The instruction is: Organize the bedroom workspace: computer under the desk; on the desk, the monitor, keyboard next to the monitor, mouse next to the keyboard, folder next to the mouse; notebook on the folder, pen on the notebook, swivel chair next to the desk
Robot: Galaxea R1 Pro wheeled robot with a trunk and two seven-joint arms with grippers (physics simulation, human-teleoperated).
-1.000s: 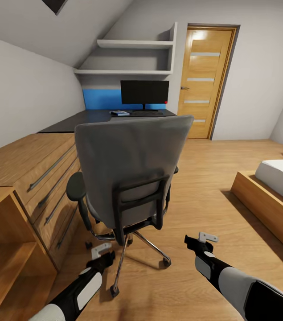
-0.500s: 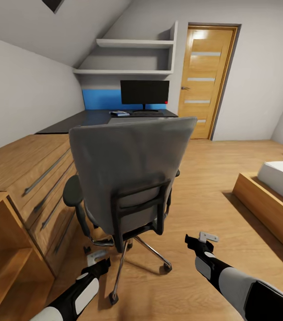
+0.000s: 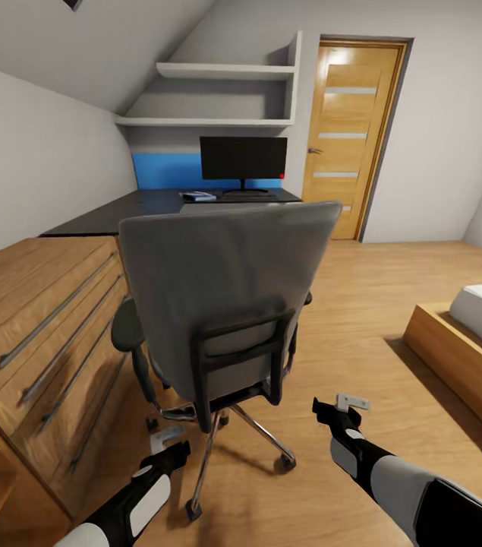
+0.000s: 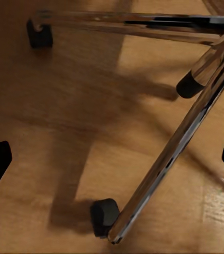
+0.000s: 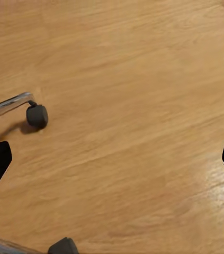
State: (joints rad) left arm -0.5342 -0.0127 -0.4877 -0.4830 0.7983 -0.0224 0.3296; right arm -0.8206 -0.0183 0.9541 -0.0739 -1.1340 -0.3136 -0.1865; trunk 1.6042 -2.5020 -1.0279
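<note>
So I'm rolling forward right behind the chair (image 3: 225, 296), its grey back facing me, and pretty much everything I care about sits past it. The desk (image 3: 157, 205) runs along the wall beyond the chair, with the monitor (image 3: 243, 158) already on it at the far end and the keyboard (image 3: 247, 194) flat at its foot; there's a small bluish thing (image 3: 197, 196) on the desk just beside the keyboard, too tiny for me to call. The wooden drawer unit (image 3: 51, 319) sits tight on the chair's left side. The backrest hides the seat, so I can't see if the folder is on it. My left claw (image 3: 166, 442) hangs low near the chair's chrome base (image 4: 164, 159), jaws spread wide with nothing between them, and one caster (image 4: 104, 216) is right under it. My right claw (image 3: 344, 407) is off the chair's right side over bare floor (image 5: 143, 106), also wide and empty. My worry: if I keep rolling forward, my left arm clips a chrome leg and the chair spins or jams into the drawers, maybe tipping whatever's on the seat. Reaching over the backrest blind seems just as sketchy.
</note>
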